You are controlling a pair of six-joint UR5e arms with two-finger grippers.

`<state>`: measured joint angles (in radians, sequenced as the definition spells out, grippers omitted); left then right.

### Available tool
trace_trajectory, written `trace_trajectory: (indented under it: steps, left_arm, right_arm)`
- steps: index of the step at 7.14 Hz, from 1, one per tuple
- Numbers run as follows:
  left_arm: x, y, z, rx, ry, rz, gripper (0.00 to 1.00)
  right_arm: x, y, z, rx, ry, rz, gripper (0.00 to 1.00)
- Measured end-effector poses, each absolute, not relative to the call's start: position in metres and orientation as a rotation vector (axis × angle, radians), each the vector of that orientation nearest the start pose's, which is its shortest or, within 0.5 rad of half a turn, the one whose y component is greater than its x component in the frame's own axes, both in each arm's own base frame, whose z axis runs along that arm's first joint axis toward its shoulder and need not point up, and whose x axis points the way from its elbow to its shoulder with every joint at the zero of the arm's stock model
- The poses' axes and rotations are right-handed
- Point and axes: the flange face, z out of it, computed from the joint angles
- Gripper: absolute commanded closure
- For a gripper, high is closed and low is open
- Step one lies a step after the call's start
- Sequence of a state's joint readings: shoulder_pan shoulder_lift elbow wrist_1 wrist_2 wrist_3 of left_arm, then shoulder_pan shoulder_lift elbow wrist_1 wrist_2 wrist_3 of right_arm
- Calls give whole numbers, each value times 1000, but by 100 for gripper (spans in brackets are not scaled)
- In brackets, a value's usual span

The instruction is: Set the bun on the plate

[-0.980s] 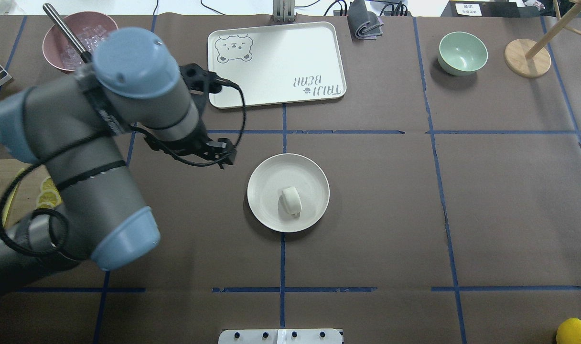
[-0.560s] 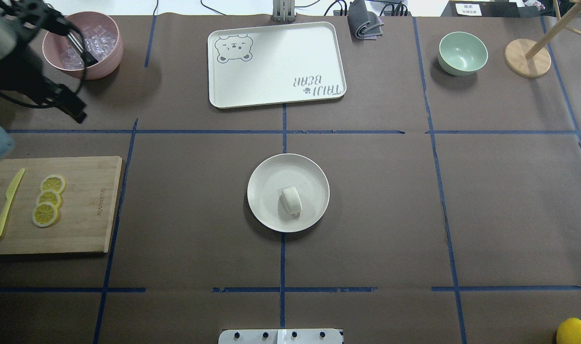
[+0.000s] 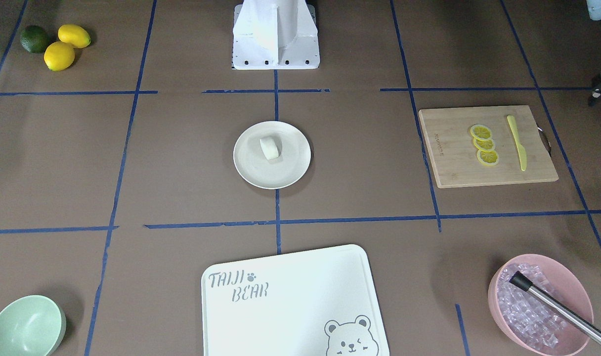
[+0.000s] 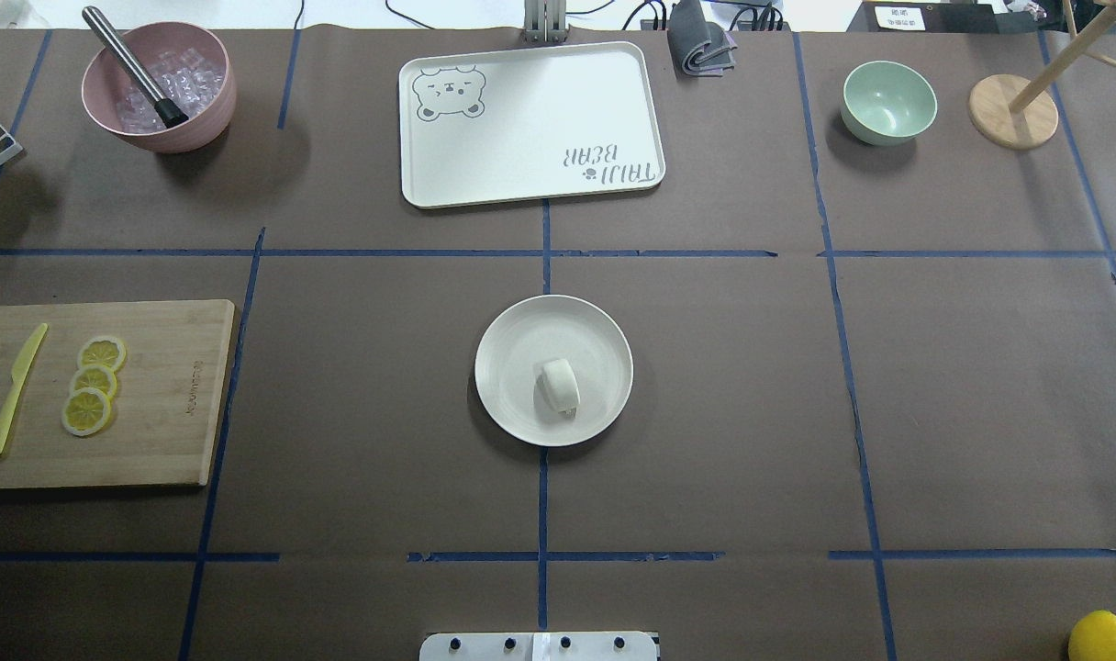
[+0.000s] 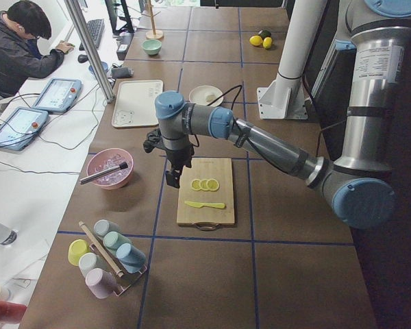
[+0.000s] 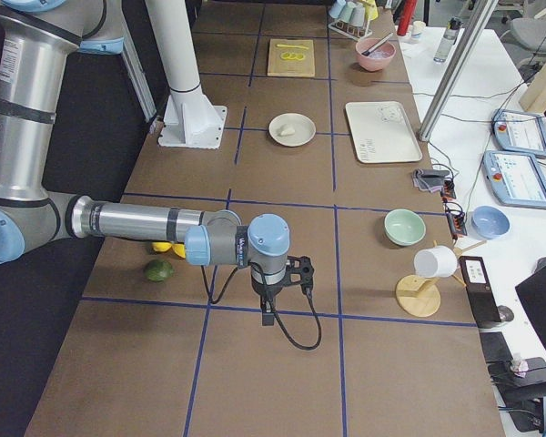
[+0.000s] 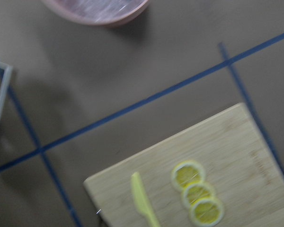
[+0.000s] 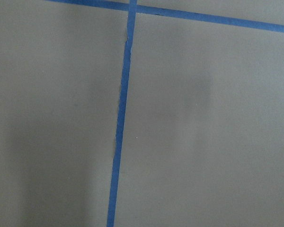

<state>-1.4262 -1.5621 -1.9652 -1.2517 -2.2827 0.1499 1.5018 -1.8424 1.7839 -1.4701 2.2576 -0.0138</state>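
The small white bun [image 4: 560, 386] lies on the round cream plate [image 4: 512, 340] in the middle of the table, a little right of the plate's centre, with nothing touching it. The front-facing view also shows the bun [image 3: 270, 147] resting on the plate [image 3: 293, 163]. My left gripper [image 5: 171, 179] hangs above the table near the cutting board's far end, well away from the plate; it is open. My right gripper [image 6: 267, 319] hovers low over bare table at the other end, and I cannot tell whether it is open or shut.
A wooden cutting board [image 4: 154, 395] with lemon slices and a yellow knife lies at the left. At the back stand a pink bowl of ice [image 4: 159, 87], a bear-printed tray [image 4: 530, 124], a mint bowl [image 4: 888, 101] and a wooden stand [image 4: 1012, 110]. Lemons [image 3: 58, 47] sit near the right arm.
My left arm has swung away to the left and left the overhead view, uncovering the cutting board. The bun and plate have not moved.
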Motion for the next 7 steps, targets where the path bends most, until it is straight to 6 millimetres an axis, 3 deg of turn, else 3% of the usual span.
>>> trace_trajectory:
  steps: [1, 4, 7]
  left_arm:
    - [-12, -456, 533, 27, 713, 276, 0]
    - [-58, -441, 586, -11, 743, 150, 0]
    - [-70, -407, 622, 47, 834, 114, 0]
  right_arm:
    - [44, -385, 667, 24, -687, -95, 0]
    - [44, -386, 665, 26, -686, -93, 0]
    - [44, -385, 667, 23, -686, -92, 0]
